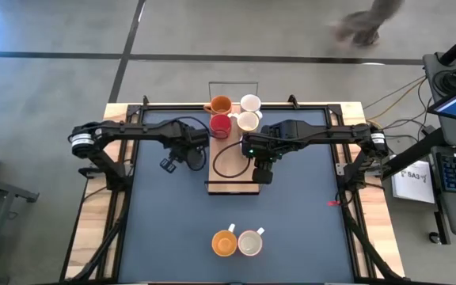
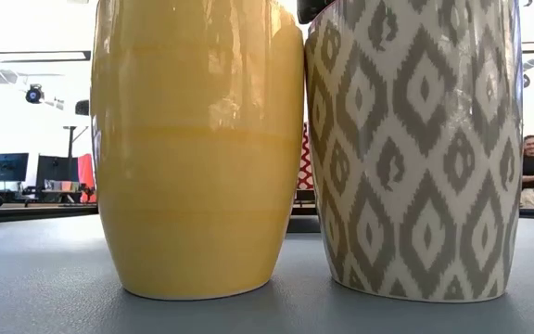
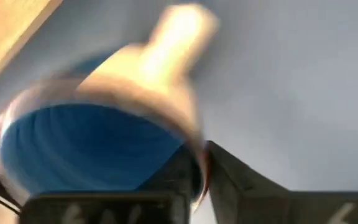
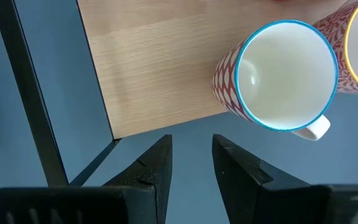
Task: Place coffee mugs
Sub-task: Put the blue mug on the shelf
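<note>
Beside the wooden board (image 1: pixel 232 162), on its left, a blue-lined mug (image 3: pixel 92 146) is gripped at the rim by the left gripper (image 1: pixel 187 150).

Four mugs are grouped at the board's far end: orange (image 1: pixel 221 104), red (image 1: pixel 221 124) and two white (image 1: pixel 249 103) (image 1: pixel 246 120). Two more, orange (image 1: pixel 224 243) and white (image 1: pixel 250 243), are left well short of the board's near end. The right gripper (image 1: pixel 261 174) is held at the board's near right corner, fingers apart and empty. Placement is judged roughly half done; the board's middle is bare.
</note>
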